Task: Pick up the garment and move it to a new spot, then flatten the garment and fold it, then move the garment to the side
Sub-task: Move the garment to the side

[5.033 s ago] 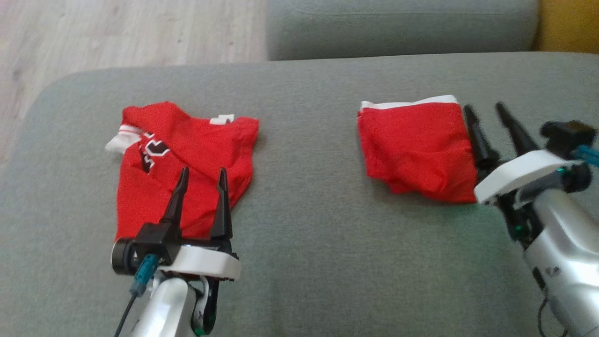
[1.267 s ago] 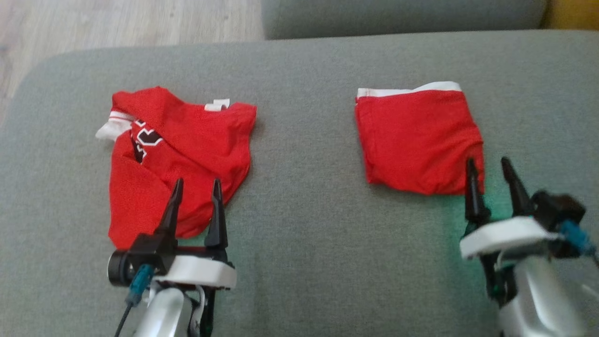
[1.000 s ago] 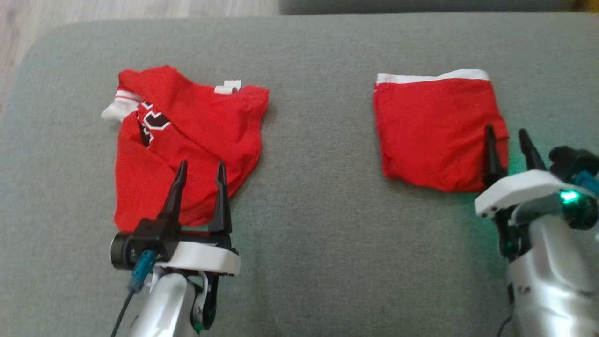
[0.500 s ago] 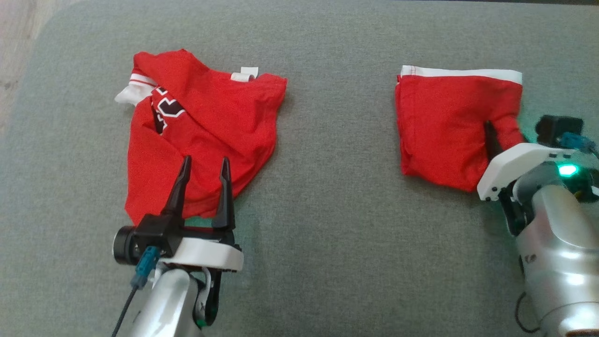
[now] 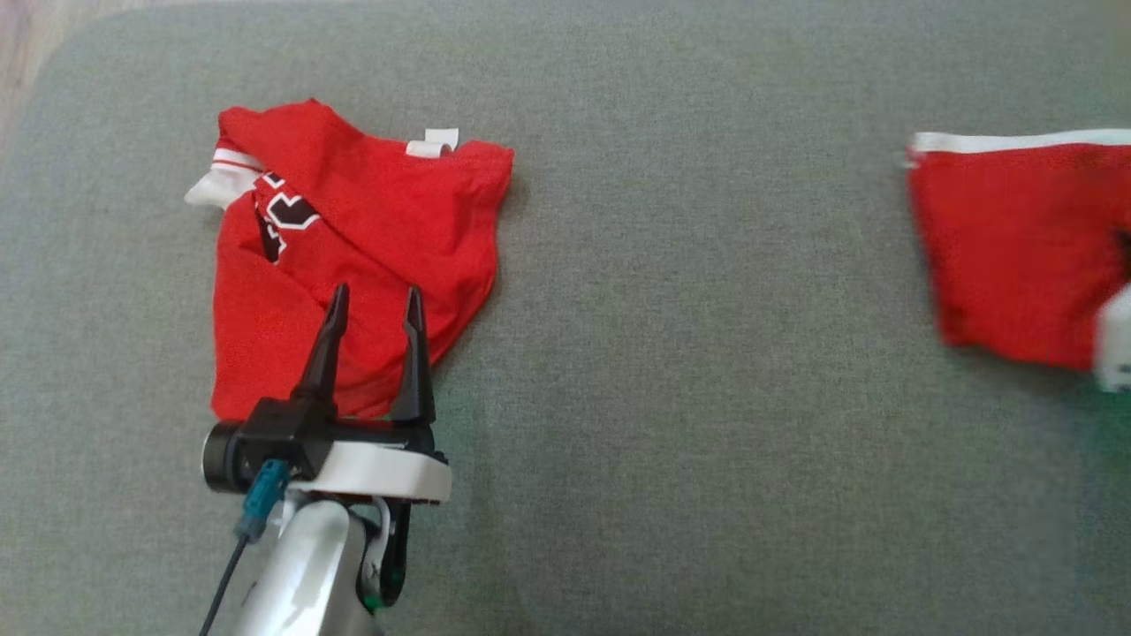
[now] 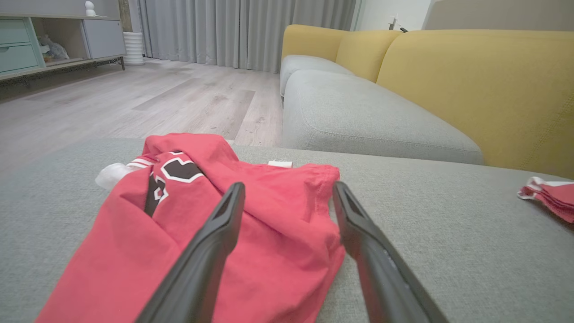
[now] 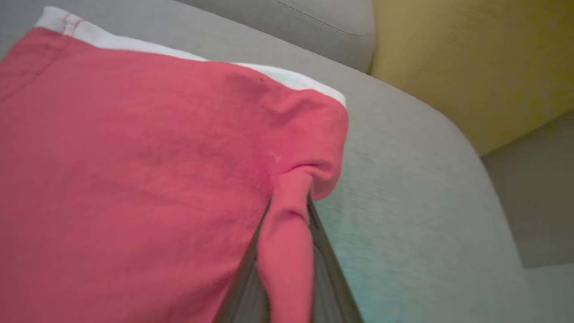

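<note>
- Your right gripper [image 7: 289, 211] is pinching a bunched-up bit of cloth on the right-hand edge of the folded red garment [image 5: 1007, 247]. In the right wrist view its two dark fingers are pressing together with the fabric squeezed between them.
- That garment is sitting way over on the right side of the grey sofa cushion [image 5: 671, 371] and is running off the right edge of the head view. Its white band [image 5: 1016, 140] is lying along the far edge. It's looking a bit blurry there, so I'm not reading any finer detail off it.
- Your left gripper [image 5: 375, 299] is hanging over the near end of the crumpled red jersey [image 5: 353, 230]. The fingers are spread wide with nothing between them, and they're pointing toward the far side.
- I can't tell whether those fingertips are actually touching the jersey or just floating above it.
- The jersey is lying on the left part of the cushion, well apart from the folded garment. Black-and-white lettering [image 5: 287, 212] is showing near its far left, white sleeve trim [image 5: 212, 181] is poking out on the left, and a small white tag [image 5: 433, 141] is sticking up at the far edge.
- In the left wrist view, another grey seat [image 6: 358, 116] with a yellow backrest [image 6: 471, 89] is sitting past the cushion, with wood floor [image 6: 157, 98] to its left.
</note>
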Robot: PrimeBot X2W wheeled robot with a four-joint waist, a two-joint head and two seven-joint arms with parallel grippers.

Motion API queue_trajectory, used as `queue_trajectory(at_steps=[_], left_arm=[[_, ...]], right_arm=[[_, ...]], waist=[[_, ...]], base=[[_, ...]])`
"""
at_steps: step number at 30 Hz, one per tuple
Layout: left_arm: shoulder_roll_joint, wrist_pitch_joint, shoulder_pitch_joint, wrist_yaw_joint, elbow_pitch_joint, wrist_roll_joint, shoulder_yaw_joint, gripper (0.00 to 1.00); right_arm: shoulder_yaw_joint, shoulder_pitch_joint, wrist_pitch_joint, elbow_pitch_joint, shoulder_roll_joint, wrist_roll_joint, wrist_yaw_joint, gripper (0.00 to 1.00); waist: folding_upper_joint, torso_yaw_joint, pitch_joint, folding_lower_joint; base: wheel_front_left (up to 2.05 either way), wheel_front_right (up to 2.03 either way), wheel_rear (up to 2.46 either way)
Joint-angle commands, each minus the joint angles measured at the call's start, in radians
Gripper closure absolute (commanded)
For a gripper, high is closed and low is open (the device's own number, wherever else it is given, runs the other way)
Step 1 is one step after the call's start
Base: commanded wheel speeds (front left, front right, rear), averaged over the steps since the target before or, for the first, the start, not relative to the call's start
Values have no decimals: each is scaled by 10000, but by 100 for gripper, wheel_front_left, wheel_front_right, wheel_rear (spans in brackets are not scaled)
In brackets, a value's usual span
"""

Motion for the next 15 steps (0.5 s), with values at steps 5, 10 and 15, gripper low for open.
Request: queue_trajectory(at_steps=[5,10,15], left_arm=[[58,-80,-526,-6,-427,46,403,0],[58,-80,-624,-54,-452,93,478,0],[58,-80,-659,-61,-471,108,487,0]], right_arm=[[-394,21,-225,134,-1747,-269,-7,100],[-1188,-141,-304,559,-2433,-1185,-7,100],[-1858,-280,-414,832,-2418,-1634,-7,100]], waist=[[0,97,340,0],[0,201,549,0],[0,263,669,0]], base=[[0,0,0],[0,0,0],[0,0,0]])
